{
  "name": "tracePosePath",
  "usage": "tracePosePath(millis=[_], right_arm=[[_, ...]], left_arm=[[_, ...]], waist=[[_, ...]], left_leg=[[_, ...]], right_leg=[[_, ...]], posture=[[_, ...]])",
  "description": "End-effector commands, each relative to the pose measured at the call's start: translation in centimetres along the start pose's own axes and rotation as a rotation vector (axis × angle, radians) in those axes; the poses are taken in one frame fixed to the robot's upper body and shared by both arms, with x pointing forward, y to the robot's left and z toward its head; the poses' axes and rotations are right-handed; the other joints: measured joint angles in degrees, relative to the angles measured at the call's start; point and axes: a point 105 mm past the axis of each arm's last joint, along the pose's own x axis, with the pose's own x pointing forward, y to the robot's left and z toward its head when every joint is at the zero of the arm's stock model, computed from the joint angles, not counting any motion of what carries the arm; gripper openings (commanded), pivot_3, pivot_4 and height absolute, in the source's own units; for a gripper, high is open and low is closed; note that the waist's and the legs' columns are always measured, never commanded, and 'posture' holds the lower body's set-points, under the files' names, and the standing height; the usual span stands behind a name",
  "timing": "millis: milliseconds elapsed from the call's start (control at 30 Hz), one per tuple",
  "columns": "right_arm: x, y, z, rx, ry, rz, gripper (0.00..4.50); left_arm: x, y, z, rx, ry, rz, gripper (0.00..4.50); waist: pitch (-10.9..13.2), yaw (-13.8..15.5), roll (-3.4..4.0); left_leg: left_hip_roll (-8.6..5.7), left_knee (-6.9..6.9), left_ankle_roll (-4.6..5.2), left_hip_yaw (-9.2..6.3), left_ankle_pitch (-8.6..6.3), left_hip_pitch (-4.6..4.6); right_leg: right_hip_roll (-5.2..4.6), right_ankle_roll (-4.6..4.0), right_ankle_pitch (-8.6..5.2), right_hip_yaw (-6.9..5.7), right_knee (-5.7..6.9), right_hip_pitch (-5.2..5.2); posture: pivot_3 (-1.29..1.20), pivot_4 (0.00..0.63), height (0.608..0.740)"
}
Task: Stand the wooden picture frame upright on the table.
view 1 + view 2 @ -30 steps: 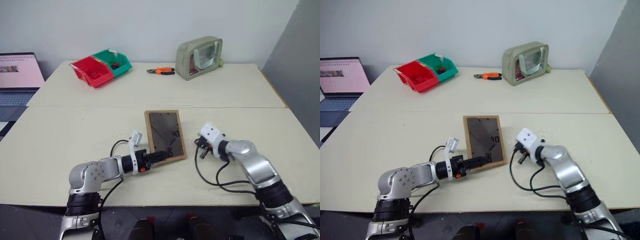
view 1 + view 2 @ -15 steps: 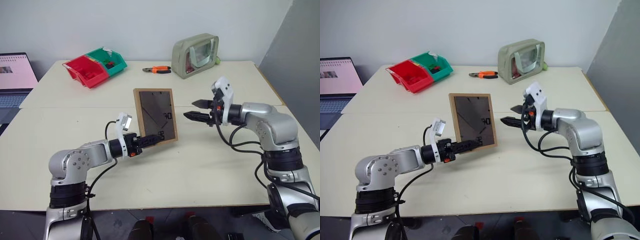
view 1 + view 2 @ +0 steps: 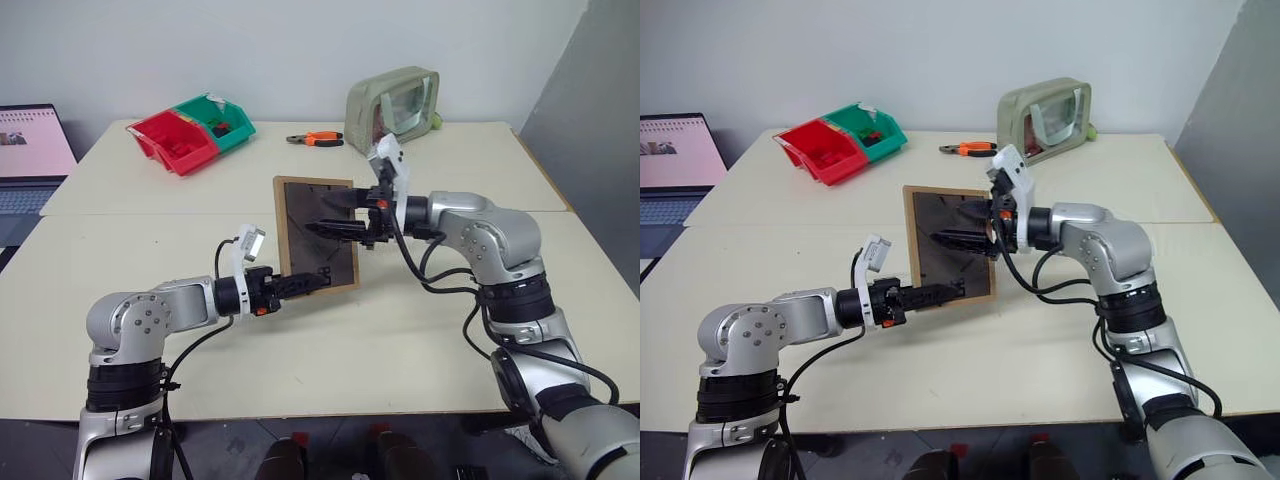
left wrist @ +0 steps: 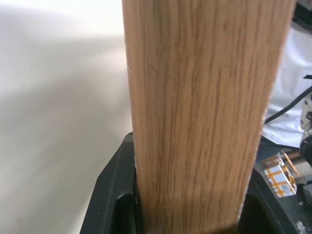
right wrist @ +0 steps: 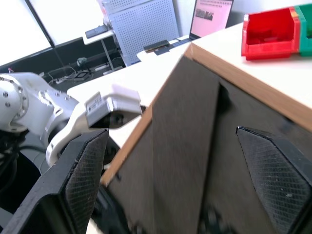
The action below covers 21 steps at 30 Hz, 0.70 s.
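Note:
The wooden picture frame (image 3: 316, 238) is held up nearly upright over the table (image 3: 150, 235), its dark back panel facing me. My left gripper (image 3: 297, 283) is shut on its lower edge. In the left wrist view the light wood edge (image 4: 200, 112) fills the gap between the black fingers (image 4: 109, 195). My right gripper (image 3: 332, 213) is open and points left, with its two fingers spread just in front of the back panel. In the right wrist view the back panel (image 5: 195, 146) lies between the two fingers (image 5: 85, 180).
At the back of the table stand a red and a green bin (image 3: 190, 135), orange pliers (image 3: 315, 140) and a greenish zip pouch (image 3: 393, 97). A laptop (image 3: 30, 150) sits off the left edge. A seam (image 3: 150, 213) runs across the tabletop.
My right gripper has opened, risen and swung left up to the frame's back. My left gripper has raised the frame a little, its tilt only slightly changed.

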Motion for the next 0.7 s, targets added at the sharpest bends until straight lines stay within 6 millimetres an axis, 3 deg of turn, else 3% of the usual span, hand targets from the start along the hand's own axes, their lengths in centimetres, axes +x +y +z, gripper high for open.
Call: tracePosePath(millis=[33, 167, 333, 400, 533, 700], right_arm=[[1.1, 0.8, 0.6, -0.058, 0.002, 0.017, 4.41], [1.0, 2.2, 0.8, -0.055, -0.013, 0.081, 4.41], [-0.7, 3.9, 0.3, -0.036, -0.005, 0.167, 4.41], [-1.8, 4.2, -0.4, -0.021, 0.019, 0.183, 4.41], [-3.3, 4.3, -1.1, 0.025, 0.04, 0.19, 4.41], [-4.8, 3.0, -1.5, 0.031, 0.064, 0.115, 4.41]], left_arm=[[0.0, -1.7, 0.8, 0.074, -0.005, -0.061, 1.28], [-0.1, -1.9, 1.0, 0.072, -0.007, -0.07, 1.28], [-0.2, -2.0, 0.9, 0.054, -0.009, -0.08, 1.28], [-0.4, -2.1, 1.8, -0.014, -0.07, -0.108, 1.28], [-0.7, -2.3, 2.1, -0.084, -0.083, -0.14, 1.28], [-1.0, -2.8, 1.8, -0.092, -0.016, -0.167, 1.28]], waist=[[0.0, 0.0, 0.0], [0.0, 0.0, 0.01], [0.0, 0.2, 0.01], [0.0, 0.2, 0.01], [0.0, 0.3, 0.0], [0.0, 0.0, 0.0]], left_leg=[[0.0, 0.0, 0.0, 0.0, 0.0, 0.0], [0.0, 0.0, 0.0, -0.01, 0.0, -0.01], [-0.01, 0.0, 0.0, -0.04, 0.0, -0.02], [0.0, 0.0, 0.0, -0.03, 0.0, -0.02], [0.0, 0.04, 0.01, -0.05, 0.0, -0.04], [-0.02, 0.02, 0.01, -0.04, -0.01, -0.02]], right_leg=[[0.0, 0.0, 0.0, 0.0, 0.0, -0.01], [0.0, 0.0, 0.0, -0.01, 0.0, 0.0], [-0.02, 0.0, 0.0, -0.04, -0.01, 0.0], [-0.02, 0.0, 0.0, -0.03, 0.0, 0.0], [-0.02, 0.01, 0.0, -0.06, -0.01, 0.01], [0.0, 0.01, -0.01, -0.06, -0.01, 0.0]], posture=[[0.0, 0.15, 0.74], [0.0, 0.15, 0.74], [0.0, 0.15, 0.74], [0.0, 0.15, 0.74], [0.0, 0.15, 0.74], [0.0, 0.15, 0.74]])
